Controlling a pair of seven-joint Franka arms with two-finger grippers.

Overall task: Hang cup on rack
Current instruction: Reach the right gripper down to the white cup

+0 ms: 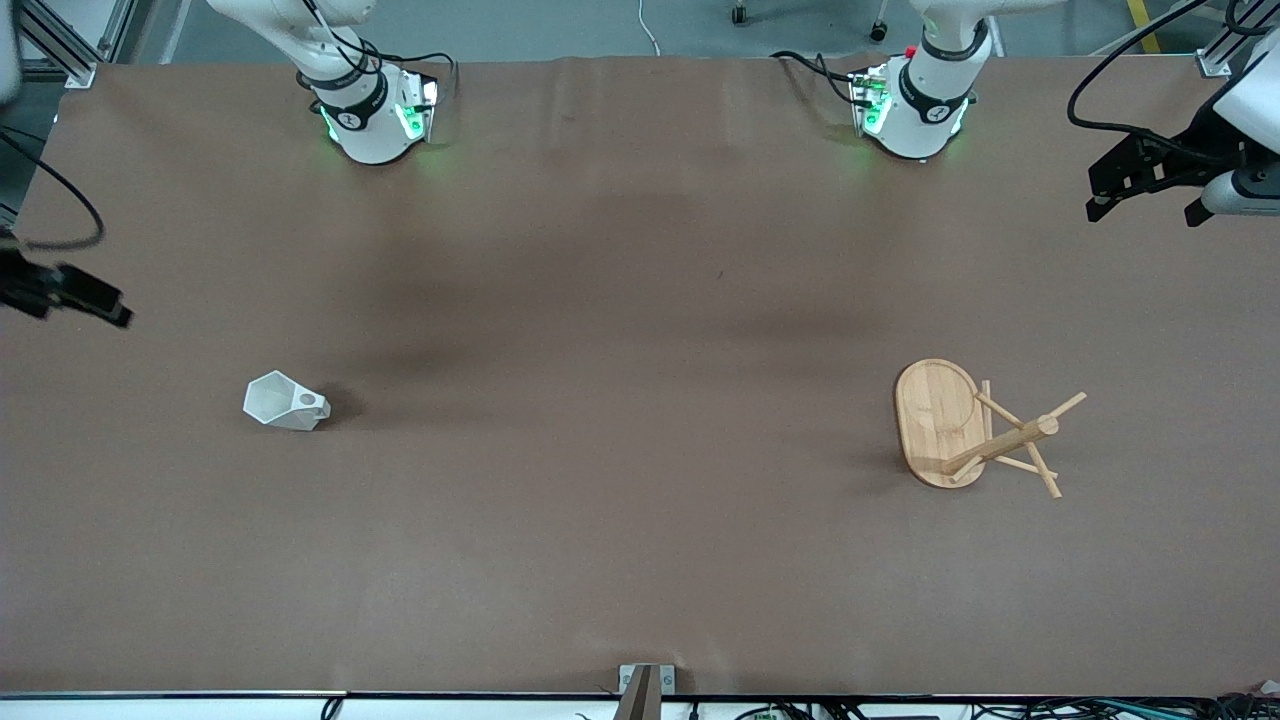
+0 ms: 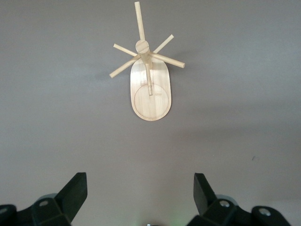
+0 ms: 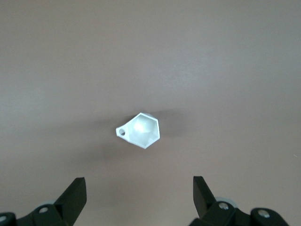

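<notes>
- Cup [image 1: 285, 402]: small, white and faceted, with a polygonal rim, a tapering body and a flat handle tab pierced by a round hole. It stands alone on the brown worktop [image 1: 620, 300] toward the right arm's end, mouth up in the right wrist view, its handle turned toward the rack's end of the worktop.
- Rack [image 1: 975, 427]: a light bamboo mug tree with an oval flat base, a central post and thin pegs radiating near its top. It stands toward the left arm's end, well apart from the cup and about as near the front camera.
- Right end effector [image 1: 75, 293]: raised at the worktop's edge, fingers spread wide and holding nothing. Its wrist camera looks down on the cup, probably so that this arm can take it.
- Left end effector [image 1: 1150, 185]: raised at its own end, fingers likewise wide apart and empty, its camera on the rack. This arm appears to wait.
- Stage: no grasp yet made. The handle hole must likely be threaded over a peg, so the grip should leave the hole free.
</notes>
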